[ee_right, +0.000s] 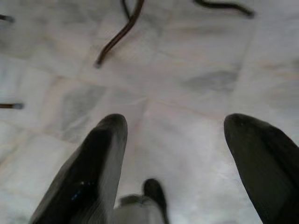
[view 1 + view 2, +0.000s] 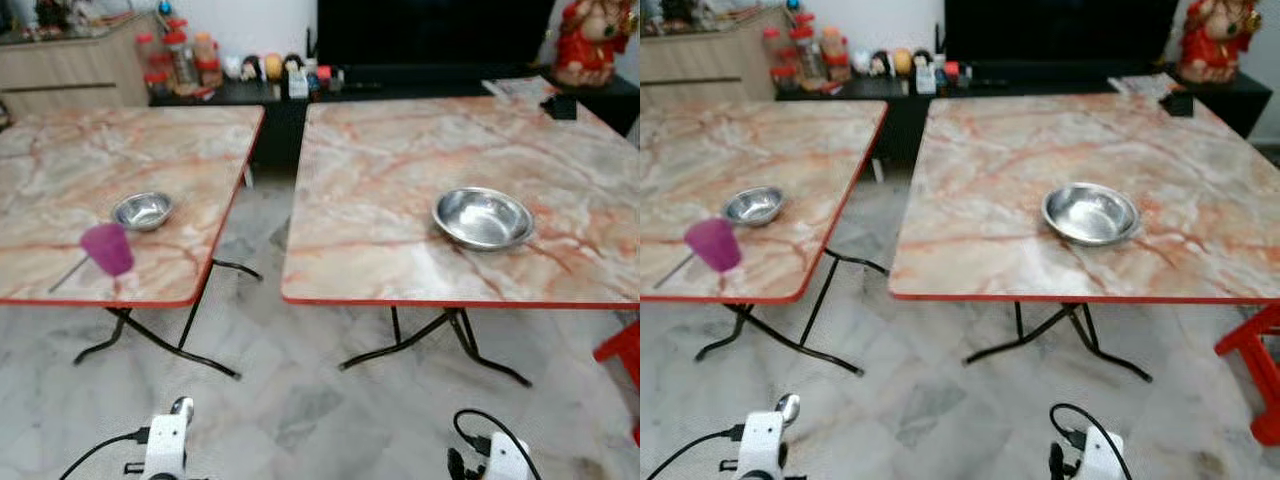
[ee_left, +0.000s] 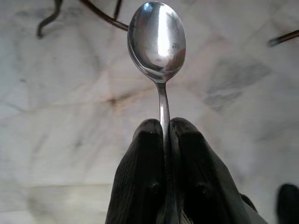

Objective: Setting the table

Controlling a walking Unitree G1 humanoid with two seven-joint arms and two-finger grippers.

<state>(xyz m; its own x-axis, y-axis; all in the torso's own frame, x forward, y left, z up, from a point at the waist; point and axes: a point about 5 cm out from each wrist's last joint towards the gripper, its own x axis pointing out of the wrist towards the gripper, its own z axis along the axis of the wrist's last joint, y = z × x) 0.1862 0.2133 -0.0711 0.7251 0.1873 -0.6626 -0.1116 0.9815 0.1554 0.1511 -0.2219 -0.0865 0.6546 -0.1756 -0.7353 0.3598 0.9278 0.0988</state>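
Note:
Two marble-patterned tables stand before me. The right table point(image 2: 400, 170) carries a large steel bowl point(image 2: 483, 217). On the left table point(image 2: 80, 160) sit a small steel bowl point(image 2: 142, 210), a purple cup point(image 2: 108, 248) and a thin stick beside it. My left gripper point(image 3: 164, 135) is shut on the handle of a steel spoon point(image 3: 157, 42), held high over the floor; the spoon bowl pokes up at the bottom of the left eye view point(image 2: 181, 406). My right gripper point(image 1: 175, 135) hangs open above the floor with nothing between its fingers.
A dark TV cabinet point(image 2: 420, 90) with jars and small bottles runs along the back wall. A red figurine point(image 2: 590, 40) stands at the back right, a red stool point(image 2: 622, 350) at the right edge. Black table legs point(image 2: 160, 345) cross the marble floor between me and the tables.

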